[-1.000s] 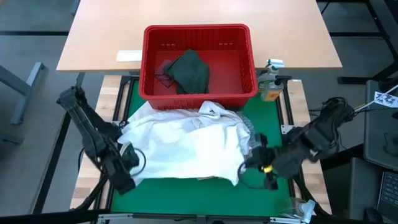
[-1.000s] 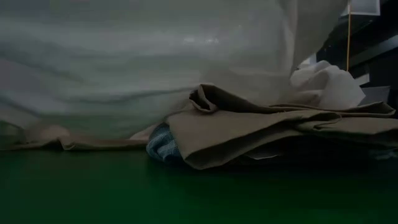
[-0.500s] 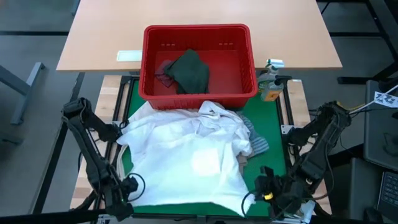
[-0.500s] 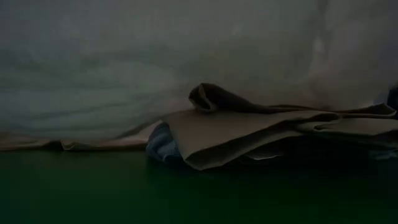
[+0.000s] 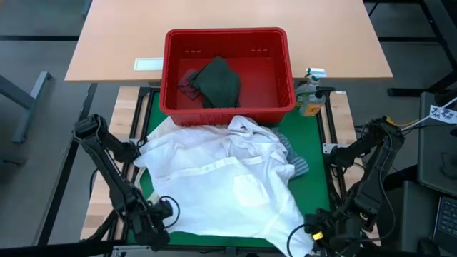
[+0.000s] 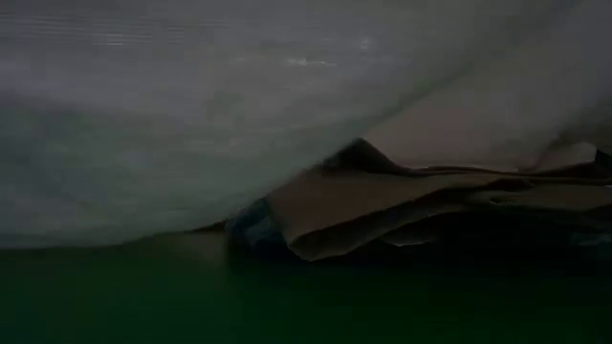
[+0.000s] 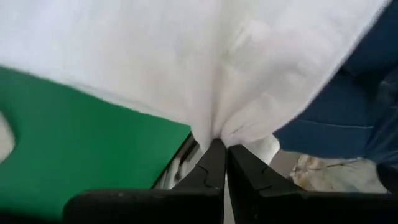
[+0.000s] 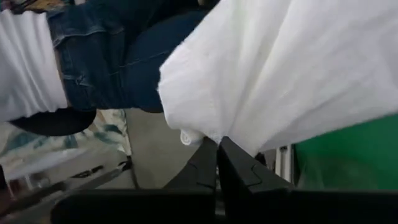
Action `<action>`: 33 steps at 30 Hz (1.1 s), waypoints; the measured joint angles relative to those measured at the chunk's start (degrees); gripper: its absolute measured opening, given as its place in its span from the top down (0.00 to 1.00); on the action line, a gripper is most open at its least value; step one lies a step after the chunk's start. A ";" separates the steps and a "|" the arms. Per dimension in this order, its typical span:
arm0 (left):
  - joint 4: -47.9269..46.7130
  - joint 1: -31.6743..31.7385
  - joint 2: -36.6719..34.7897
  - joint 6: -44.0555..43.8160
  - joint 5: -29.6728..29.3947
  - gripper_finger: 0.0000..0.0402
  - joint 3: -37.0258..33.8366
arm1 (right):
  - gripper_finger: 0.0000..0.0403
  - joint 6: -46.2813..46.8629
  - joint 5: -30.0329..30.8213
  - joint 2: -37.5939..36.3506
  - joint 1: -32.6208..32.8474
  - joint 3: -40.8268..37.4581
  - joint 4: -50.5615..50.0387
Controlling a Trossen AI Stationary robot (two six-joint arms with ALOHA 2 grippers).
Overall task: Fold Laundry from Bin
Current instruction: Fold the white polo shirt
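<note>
The large white shirt (image 5: 228, 193) lies spread over the green mat (image 5: 314, 157) on the table, its far edge bunched up just in front of the red bin (image 5: 227, 71) and its near edge drawn out toward the table's front. Each near corner is pinched by an arm: the left gripper (image 5: 158, 223) has its jaws closed on the shirt's near-left corner, and the left wrist view shows the white cloth gathered into a tight fold right at the two dark fingers (image 7: 211, 165). The right gripper (image 5: 318, 235) has its jaws closed on the near-right corner in the same way, the cloth puckering where it meets the fingertips (image 8: 217, 152) in the right wrist view. Under the white shirt, at its right side, a bit of blue-striped cloth (image 5: 294, 163) pokes out onto the mat. From table height the white shirt hangs like a curtain across most of the picture, and beneath its lifted edge lie a folded tan shirt (image 6: 382, 205) and a bit of blue cloth beside it. Inside the bin a dark green-grey top (image 5: 216, 82) sits crumpled, with a small maroon piece (image 5: 188, 82) touching its left side. A spray bottle (image 5: 310, 93) stands just right of the bin. Beyond the table's front, the wrist views catch a person in blue jeans (image 8: 106, 68).
</note>
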 joint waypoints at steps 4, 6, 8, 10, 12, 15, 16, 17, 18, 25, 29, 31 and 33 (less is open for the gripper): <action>2.01 1.51 0.00 2.86 1.70 1.00 0.00 | 0.99 7.04 -1.63 0.00 0.66 0.00 -2.24; 2.70 1.54 0.00 2.96 6.03 1.00 0.00 | 0.99 9.37 -2.62 0.00 0.66 0.00 -2.29; 3.24 1.34 0.00 1.85 10.97 1.00 0.00 | 0.99 9.56 -3.05 0.00 0.64 0.00 -1.55; 3.26 1.07 0.00 0.34 12.95 1.00 0.00 | 0.99 9.17 -3.66 0.00 0.59 0.00 -0.87; 3.43 0.93 0.00 -0.04 12.31 1.00 0.00 | 0.99 8.15 -4.20 0.00 0.46 0.00 -0.73; 3.83 0.91 0.00 -0.10 6.75 1.00 0.00 | 0.99 6.89 -4.67 0.00 0.50 0.00 -0.77; 3.79 0.91 0.00 -0.10 3.81 1.00 0.00 | 0.99 6.45 -4.93 0.00 0.51 0.00 -0.78; 3.88 0.91 0.00 -0.06 0.77 1.00 0.00 | 0.99 6.25 -4.97 0.00 0.53 0.00 -0.78; 3.96 0.91 0.00 0.38 -1.88 1.00 0.00 | 0.99 6.17 -4.97 0.00 0.53 0.00 -0.79; 7.71 2.34 0.54 10.20 -15.98 1.00 -0.02 | 0.99 4.37 -4.91 0.00 0.53 0.00 -0.84; 11.13 2.85 3.07 15.45 -11.80 1.00 -0.02 | 0.99 4.27 -4.86 0.00 0.53 0.00 -0.87; 11.40 2.80 4.67 16.51 -7.64 0.99 -0.02 | 0.99 3.49 -4.63 -0.02 0.51 0.00 -0.87; 11.55 2.59 6.53 16.68 -2.61 0.98 -0.02 | 0.99 2.99 -4.52 -0.02 0.51 0.00 -0.84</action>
